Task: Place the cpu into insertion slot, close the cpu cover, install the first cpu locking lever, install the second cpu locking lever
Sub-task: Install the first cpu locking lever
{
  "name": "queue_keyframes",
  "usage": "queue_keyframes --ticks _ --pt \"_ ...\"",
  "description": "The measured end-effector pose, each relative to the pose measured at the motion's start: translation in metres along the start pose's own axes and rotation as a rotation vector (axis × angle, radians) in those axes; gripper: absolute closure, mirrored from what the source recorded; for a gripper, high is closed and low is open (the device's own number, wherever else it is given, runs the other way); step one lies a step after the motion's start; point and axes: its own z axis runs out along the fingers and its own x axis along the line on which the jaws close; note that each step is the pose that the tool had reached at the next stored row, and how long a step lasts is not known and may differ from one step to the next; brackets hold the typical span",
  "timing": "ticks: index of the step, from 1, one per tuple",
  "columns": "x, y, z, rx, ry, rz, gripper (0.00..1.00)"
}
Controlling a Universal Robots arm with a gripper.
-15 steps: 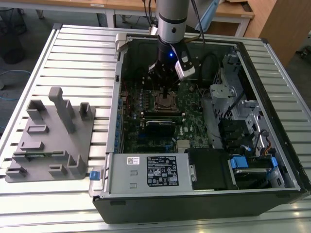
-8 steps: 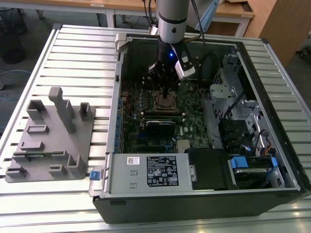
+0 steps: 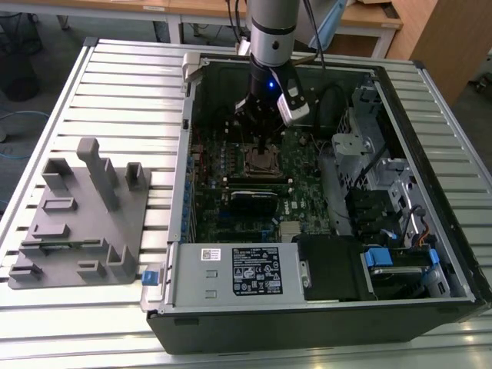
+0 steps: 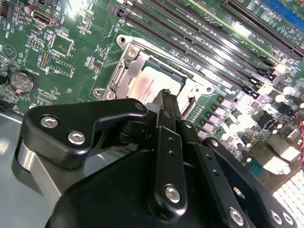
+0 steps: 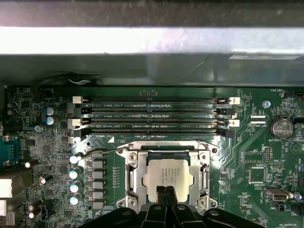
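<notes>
- The computer case (image 3: 307, 327) lies open on the slatted bench (image 3: 123, 84). A grey fixture (image 3: 84, 223) stands on the bench at the exterior view's left, apart from the case.
- The arm reaches down into the case. Its hand (image 3: 265, 146) is low over the motherboard, directly above the socket area.
- In the first wrist view the two fingers of the hand (image 5: 166, 194) are pressed together, and nothing is seen between them. The tips are over the edge of the cpu (image 5: 168, 175), very near to its metal top. I cannot tell if they touch it.
- The cpu sits flat inside the insertion slot (image 5: 167, 155), with its dull silver top facing up.
- The cpu cover (image 5: 132, 175) lies down over the slot. Its silver frame goes around the chip, and the chip shows through the window in its middle.
- In the second wrist view the same fingertips come over the near edge of the chip, and one corner of the cover (image 4: 127, 66) shows beside it.
- Four long memory slots (image 5: 152, 114) run parallel just beside one side of the socket.
- A round coin battery (image 5: 281, 127) sits on the green board, well apart from the socket.
- In the exterior view a black card (image 3: 254, 201) stands on the board near the socket, on the side away from the arm.
</notes>
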Motion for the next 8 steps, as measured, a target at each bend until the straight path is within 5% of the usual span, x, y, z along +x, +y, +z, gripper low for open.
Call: queue_keyframes --ticks 8 --pt "-0.0001 -0.0001 -0.0028 0.0 0.0 0.0 0.89"
